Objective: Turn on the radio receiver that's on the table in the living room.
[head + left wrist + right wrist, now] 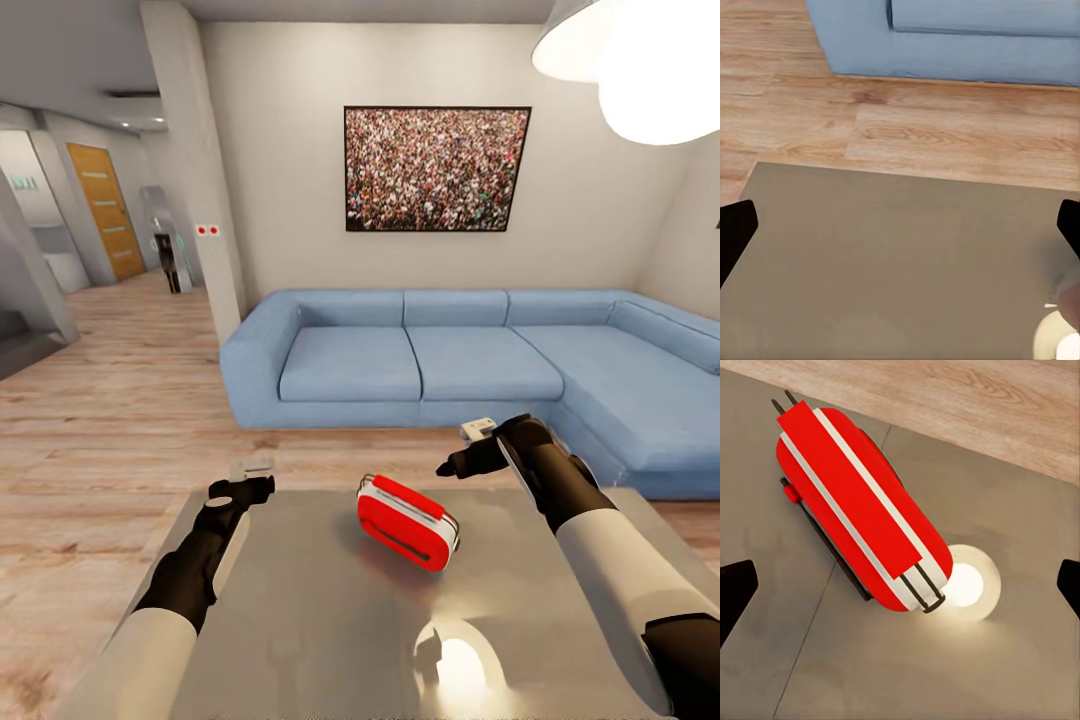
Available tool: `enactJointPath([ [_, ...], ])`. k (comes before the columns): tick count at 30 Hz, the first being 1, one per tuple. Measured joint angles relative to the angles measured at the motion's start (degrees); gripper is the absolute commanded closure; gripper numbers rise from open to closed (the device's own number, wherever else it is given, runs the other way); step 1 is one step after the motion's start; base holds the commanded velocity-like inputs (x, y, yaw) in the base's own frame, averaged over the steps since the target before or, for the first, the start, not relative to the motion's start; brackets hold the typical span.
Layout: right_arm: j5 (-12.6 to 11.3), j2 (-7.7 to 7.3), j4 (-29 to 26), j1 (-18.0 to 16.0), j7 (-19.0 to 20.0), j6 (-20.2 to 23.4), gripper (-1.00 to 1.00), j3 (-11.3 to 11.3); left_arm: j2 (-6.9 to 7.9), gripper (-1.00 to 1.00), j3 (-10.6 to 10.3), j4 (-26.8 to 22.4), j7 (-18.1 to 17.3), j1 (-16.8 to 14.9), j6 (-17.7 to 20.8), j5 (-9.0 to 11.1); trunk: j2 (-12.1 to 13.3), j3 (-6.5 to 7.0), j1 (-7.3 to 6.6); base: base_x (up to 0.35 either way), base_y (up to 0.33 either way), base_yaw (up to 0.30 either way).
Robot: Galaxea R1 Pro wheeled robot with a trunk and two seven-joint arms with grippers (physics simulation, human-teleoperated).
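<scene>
Parked at the near edge of the worktop (330,640), glossy grey, with the blue sofa (450,365) beyond and the crowd picture (436,168) on the wall behind it.

Radio receiver (408,522) standing upright on the worktop, just below and slightly inboard of the right tool (452,466), apart from it, not touched. From the right wrist camera: red body with white stripes (862,506), thin metal handle at one end, angled diagonally under the tool, a bright lamp reflection just beside that end. Right tool spread wide, dark fingertips (735,592) at both margins of that view, nothing between them. Likely held raised and pointing down so as to line up over the body before descending to press a switch; exact location of the switch too small to tell.

Left tool (250,487) hovering above the bare far-left corner of the worktop, well apart from the radio, also spread wide and empty, fingertips (736,229) at the margins over plain grey surface and wood floor (907,127). Seemingly kept aside to leave the approach free.

Judged: reach in progress, contact not yet made.
</scene>
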Motion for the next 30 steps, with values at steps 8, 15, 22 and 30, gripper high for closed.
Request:
enactJointPath([
  [8, -0.02, 0.07, -0.01, 0.00, 0.08, -0.08, -1.00, -0.15, 0.00, -1.00, 0.00, 0.06, 0.00, 0.00, 0.00, 0.00, 0.00, -0.73, 0.00, 0.000, 0.000, 0.000],
  [15, 0.00, 0.07, -0.09, 0.00, 0.10, -0.09, -1.00, -0.18, 0.00, -1.00, 0.00, 0.07, 0.00, 0.00, 0.00, 0.00, 0.00, -1.37, 0.00, 0.000, 0.000, 0.000],
  [22, 0.00, 0.05, -0.29, 0.00, 0.10, -0.09, -1.00, -0.18, 0.00, -1.00, 0.00, 0.07, 0.00, 0.00, 0.00, 0.00, 0.00, -2.01, 0.00, 0.000, 0.000, 0.000],
  [30, 0.00, 0.07, -0.44, 0.00, 0.10, -0.09, -1.00, -0.18, 0.02, -1.00, 0.00, 0.07, 0.00, 0.00, 0.00, 0.00, 0.00, -2.74, 0.00, 0.000, 0.000, 0.000],
])
